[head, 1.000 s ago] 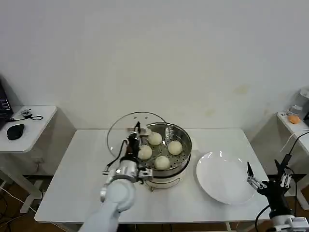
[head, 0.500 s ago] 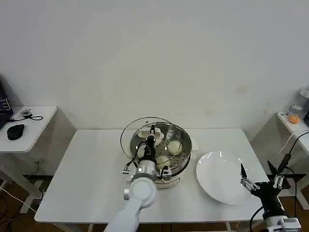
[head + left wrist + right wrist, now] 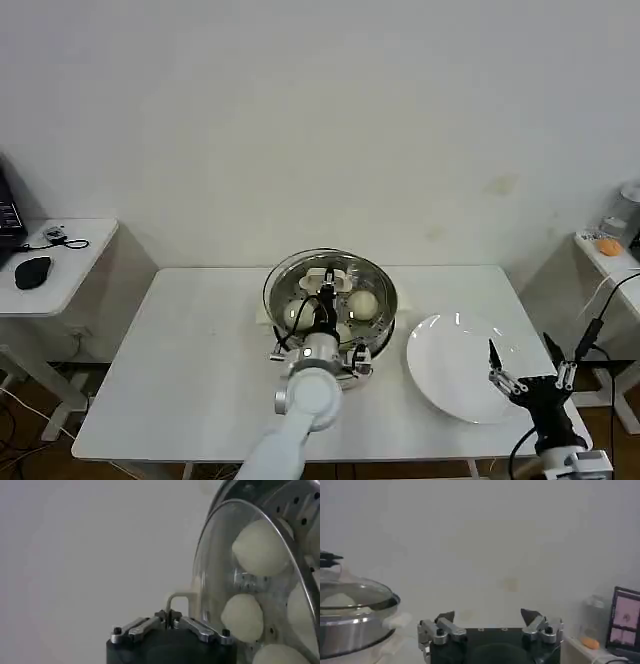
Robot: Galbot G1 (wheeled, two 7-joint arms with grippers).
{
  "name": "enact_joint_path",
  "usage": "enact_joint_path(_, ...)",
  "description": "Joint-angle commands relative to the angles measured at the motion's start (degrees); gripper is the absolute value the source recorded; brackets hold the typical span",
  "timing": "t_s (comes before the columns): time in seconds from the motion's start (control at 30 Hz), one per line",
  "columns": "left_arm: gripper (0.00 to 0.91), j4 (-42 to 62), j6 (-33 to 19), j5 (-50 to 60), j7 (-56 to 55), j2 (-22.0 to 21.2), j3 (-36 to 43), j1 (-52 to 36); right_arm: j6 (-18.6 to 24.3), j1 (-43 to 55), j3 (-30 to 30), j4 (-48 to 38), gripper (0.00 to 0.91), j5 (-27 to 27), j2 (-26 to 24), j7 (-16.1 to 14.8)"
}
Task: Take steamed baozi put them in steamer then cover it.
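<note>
Buns, cream-white and round [image 3: 362,303], are sitting inside the shiny steel steamer [image 3: 380,283]; I'm lowering the clear glass lid [image 3: 300,290] over it, left gripper [image 3: 323,292] clenching its handle, right gripper [image 3: 520,371] idling spread beside the white plate [image 3: 455,370].

Head camera looks down; wrist cameras sit low — all share the steamer [image 3: 335,300].

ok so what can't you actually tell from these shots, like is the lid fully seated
- Seating of the cover on the steamer: head view, the left gripper and arm block the near rim; in the left wrist view it looks tilted.
- Count of steamed baozi: head view, the arm hides some.
- Plate right edge: head view, partly hidden by the open right gripper.
</note>
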Motion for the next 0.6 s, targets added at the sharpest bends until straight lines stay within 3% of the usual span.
enact_joint_path(0.03,0.0,0.61,0.02,0.94,0.29,-1.1,0.55,-0.02,-0.08,-0.02,-0.56,-0.04,0.907,-0.21,0.13,0.01)
enact_joint_path(0.6,0.0,0.94,0.0,0.1,-0.01,-1.19,0.87,0.23,-0.08,-0.02,-1.26,-0.12,0.907,-0.67,0.24,-0.03)
